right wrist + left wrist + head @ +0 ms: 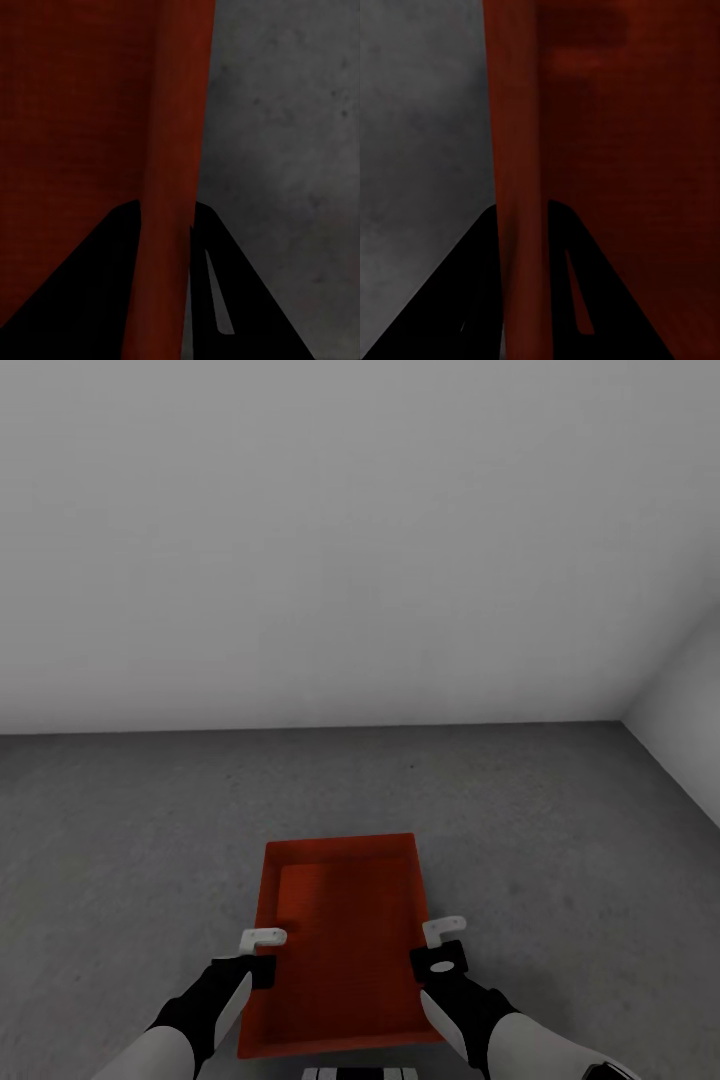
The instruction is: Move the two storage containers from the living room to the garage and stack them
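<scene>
My left claw (262,957) and right claw (441,948) each pinch a long wall of the orange bin (345,935), held low over the grey concrete floor (560,830); uneven release could tip it

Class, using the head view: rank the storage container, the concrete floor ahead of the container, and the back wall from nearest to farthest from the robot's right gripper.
1. Storage container: its right wall sits between the fingers of the right gripper.
2. Concrete floor: ahead of the container.
3. Back wall: farthest, beyond the floor.
</scene>
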`<state>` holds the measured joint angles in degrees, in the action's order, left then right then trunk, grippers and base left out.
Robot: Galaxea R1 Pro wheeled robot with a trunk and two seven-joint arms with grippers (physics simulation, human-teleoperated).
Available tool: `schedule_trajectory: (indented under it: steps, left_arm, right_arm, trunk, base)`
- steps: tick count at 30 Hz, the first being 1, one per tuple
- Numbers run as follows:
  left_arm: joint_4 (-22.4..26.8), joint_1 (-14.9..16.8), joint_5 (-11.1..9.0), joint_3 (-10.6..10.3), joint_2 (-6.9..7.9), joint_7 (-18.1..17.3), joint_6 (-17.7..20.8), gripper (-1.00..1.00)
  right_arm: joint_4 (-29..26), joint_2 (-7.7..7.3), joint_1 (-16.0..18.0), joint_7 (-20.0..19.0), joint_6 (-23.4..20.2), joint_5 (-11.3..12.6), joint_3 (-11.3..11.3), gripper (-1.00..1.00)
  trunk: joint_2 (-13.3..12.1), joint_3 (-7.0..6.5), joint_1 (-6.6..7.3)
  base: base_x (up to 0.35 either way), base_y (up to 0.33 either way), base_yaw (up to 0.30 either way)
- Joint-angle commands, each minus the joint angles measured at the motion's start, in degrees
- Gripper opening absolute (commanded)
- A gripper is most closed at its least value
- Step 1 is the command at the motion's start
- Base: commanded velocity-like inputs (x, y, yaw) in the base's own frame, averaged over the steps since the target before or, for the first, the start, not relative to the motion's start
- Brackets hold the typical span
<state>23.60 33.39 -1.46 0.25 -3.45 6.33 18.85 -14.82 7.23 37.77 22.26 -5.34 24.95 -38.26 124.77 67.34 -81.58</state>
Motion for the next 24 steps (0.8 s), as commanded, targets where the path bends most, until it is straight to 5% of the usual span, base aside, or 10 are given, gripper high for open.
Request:
schedule_trajectory:
  steps: [1,24]
  left_arm:
    - [0.2,0.0,0.1,0.1,-0.06,0.3,0.3,-1.00]
    - [0.2,0.0,0.1,0.1,-0.06,0.3,0.3,-1.00]
  right_arm:
    - [-0.1,0.50,0.0,-0.6,-0.4,1.2,-0.3,-1.00]
    - [-0.1,0.50,0.0,-0.6,-0.4,1.2,-0.3,-1.00]
  trunk:
    - [0.0,0.04,0.01]
    - [2.0,0.94,-1.09]
  base:
    - [0.000,0.000,0.000]
    - [0.000,0.000,0.000]
